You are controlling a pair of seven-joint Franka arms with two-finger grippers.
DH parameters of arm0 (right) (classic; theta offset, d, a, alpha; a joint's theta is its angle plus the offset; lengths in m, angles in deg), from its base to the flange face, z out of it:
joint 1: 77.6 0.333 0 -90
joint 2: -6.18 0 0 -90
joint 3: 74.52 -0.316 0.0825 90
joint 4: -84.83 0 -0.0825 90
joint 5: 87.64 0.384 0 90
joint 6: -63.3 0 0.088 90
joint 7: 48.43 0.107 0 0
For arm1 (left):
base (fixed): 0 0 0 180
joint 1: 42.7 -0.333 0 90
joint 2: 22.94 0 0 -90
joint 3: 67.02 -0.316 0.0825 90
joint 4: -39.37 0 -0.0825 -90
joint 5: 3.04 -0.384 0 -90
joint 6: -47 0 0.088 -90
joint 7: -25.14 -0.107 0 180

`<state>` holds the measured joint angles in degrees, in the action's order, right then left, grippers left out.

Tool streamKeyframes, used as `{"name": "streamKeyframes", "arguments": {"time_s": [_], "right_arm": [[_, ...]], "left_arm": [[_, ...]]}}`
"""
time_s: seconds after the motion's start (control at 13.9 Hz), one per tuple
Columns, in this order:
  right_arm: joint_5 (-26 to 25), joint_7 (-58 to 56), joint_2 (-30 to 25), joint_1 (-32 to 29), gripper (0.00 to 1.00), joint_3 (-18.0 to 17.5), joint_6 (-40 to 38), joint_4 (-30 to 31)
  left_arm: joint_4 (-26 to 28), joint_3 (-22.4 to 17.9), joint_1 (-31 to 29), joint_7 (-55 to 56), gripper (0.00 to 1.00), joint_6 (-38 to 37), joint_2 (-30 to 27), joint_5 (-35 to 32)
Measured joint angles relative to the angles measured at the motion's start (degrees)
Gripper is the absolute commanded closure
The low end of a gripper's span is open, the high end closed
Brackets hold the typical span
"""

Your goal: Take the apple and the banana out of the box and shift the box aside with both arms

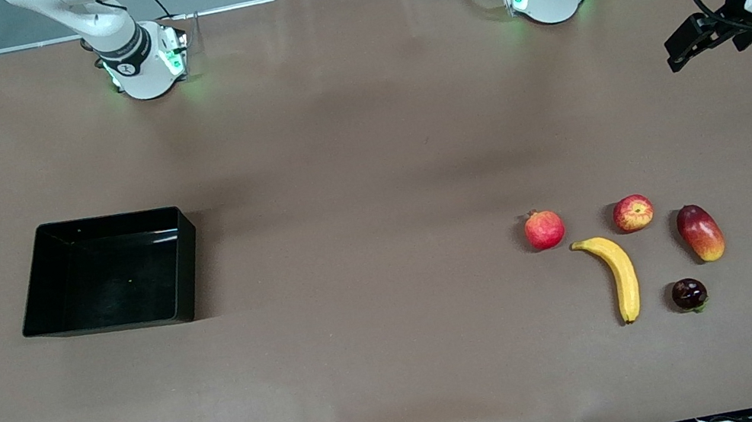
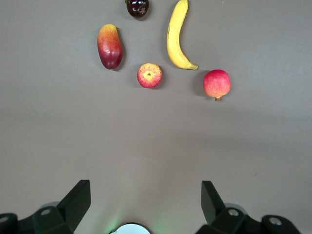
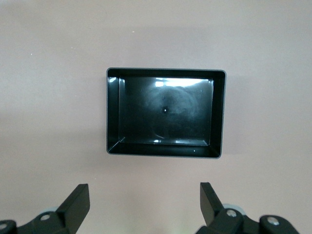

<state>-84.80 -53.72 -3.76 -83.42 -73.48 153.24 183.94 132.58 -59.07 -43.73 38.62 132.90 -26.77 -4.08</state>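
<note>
Left pincer (image 2: 146,202): one, fingers spread wide, holding nothing, raised over the left arm's end of the worktop (image 1: 353,168). Right pincer (image 3: 145,202): one, likewise spread wide and empty, raised at the right arm's end, looking down on the box (image 3: 165,114). The left arm appeared to be waiting; the right arm was moving.

Box: one, glossy black, standing empty on the worktop toward the right arm's end.

Fruit, five pieces, all lying on the bare worktop toward the left arm's end, well apart from the box:
- apple (image 1: 633,213), one, between the pomegranate (image 1: 544,229) and the mango (image 1: 700,233);
- banana (image 1: 620,276), one, just nearer the front camera than the apple and pomegranate;
- pomegranate, one;
- mango, one;
- small dark round fruit (image 1: 689,293), one, beside the banana's nearer tip.

Risks, as I judged them: the box was already empty, so any reach into it would find nothing. The apple could be confused with the pomegranate or mango, all reddish and close together. The slick box walls might slip if the two pincers gripped unevenly.
</note>
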Motion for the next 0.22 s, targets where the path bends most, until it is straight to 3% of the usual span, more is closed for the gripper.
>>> {"name": "streamKeyframes", "arguments": {"time_s": [0.22], "right_arm": [[-1.82, 2.01, -0.04, 0.01, 0.0, -0.98, -1.83, -0.67]], "left_arm": [[-0.22, 0.0, 0.0, 0.0, 0.0, -0.33, 0.0, 0.0]]}}
